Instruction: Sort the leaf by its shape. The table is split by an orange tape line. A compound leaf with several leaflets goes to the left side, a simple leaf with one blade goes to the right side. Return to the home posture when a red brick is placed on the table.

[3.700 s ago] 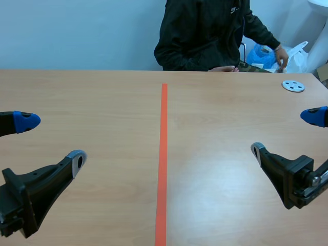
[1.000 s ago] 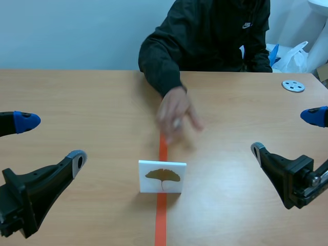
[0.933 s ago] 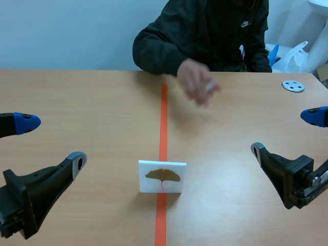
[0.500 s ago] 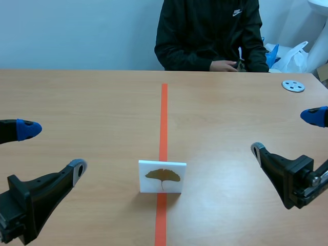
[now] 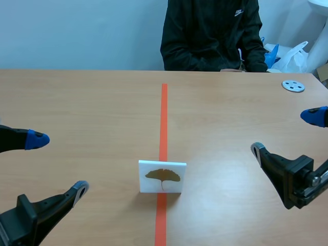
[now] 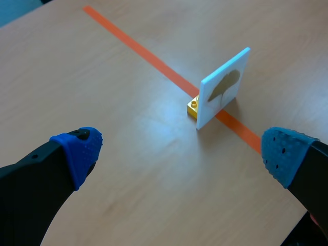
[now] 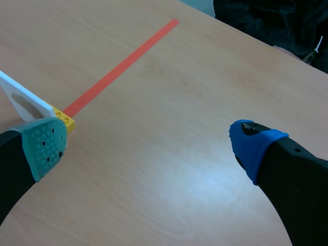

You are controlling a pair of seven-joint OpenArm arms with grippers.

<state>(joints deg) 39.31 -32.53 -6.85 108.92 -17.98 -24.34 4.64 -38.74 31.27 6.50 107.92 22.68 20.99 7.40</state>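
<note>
A person (image 5: 212, 33) in black is sitting at the table's (image 5: 92, 102) far edge. A white plastic bag (image 5: 299, 55) is lying beyond the far right corner, and a grey holed disc (image 5: 293, 85) near that corner. The leaf card (image 5: 162, 176), showing one fan-shaped blade, is standing upright on the orange tape line (image 5: 164, 118) toward the near edge, propped by a yellow brick (image 6: 193, 106). The left gripper (image 5: 59, 164) and right gripper (image 5: 284, 133) are hovering on either side, spread wide, gripping nothing.
</note>
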